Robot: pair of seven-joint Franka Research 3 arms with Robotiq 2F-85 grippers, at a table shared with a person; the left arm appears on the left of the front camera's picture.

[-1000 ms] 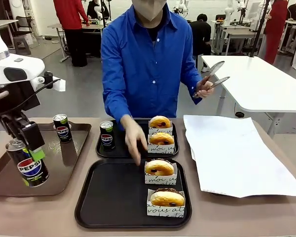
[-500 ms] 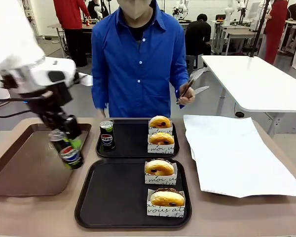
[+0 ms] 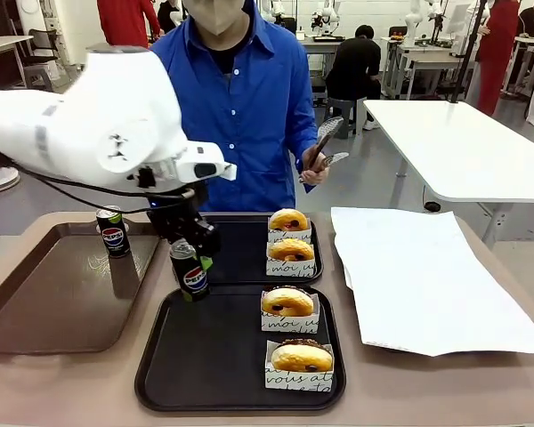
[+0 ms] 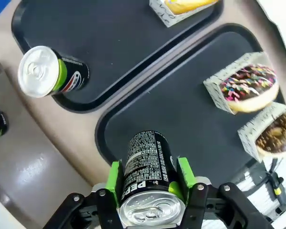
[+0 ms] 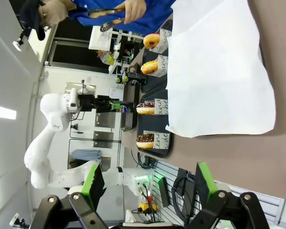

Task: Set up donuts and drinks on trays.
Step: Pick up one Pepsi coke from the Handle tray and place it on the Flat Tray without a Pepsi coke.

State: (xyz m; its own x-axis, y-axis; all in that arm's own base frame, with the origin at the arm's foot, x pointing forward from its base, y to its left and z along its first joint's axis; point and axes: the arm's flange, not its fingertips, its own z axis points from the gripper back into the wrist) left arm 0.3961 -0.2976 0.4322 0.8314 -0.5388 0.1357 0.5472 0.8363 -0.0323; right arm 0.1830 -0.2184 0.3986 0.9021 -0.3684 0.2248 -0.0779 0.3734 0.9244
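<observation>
Left gripper (image 4: 151, 183) clamped on a Pepsi can (image 3: 189, 272), green pads (image 4: 115, 177) pressed to both sides of it — can hanging over the far-left corner of the near black tray (image 3: 205, 356), apparently just above its surface. Two sleeved donuts (image 3: 287, 302) along that tray's right side, one behind the other. Far black tray (image 3: 240, 262) with two more sleeved donuts (image 3: 289, 220) on its right; second can (image 4: 50, 72) upright at its left, seen from the left wrist. Third can (image 3: 113, 231) standing on the brown tray (image 3: 44, 311) to the left. Right gripper (image 5: 147, 183) spread wide with nothing between the fingers, well off from the trays. Person's hand (image 3: 313, 165) across the table gripping tongs (image 3: 325, 147) — white paper sheet (image 3: 427, 276) flat at the right.
</observation>
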